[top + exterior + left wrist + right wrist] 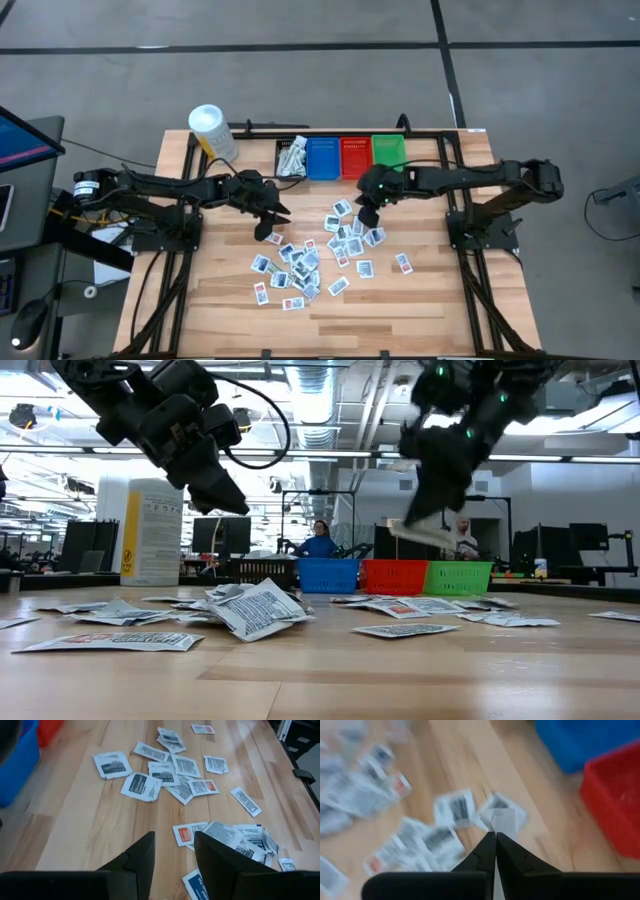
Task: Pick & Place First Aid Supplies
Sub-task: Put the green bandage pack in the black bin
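Risk: right gripper, jaws shut on edge of one packet, carries it off desk near bins; thin pinch may slip, dropping it before left gripper takes it

Left gripper hovers, jaws open, empty, over pile

Low view shows packet dangling clear of desk; high view hides it under arm, but shows bin row and arm spacing
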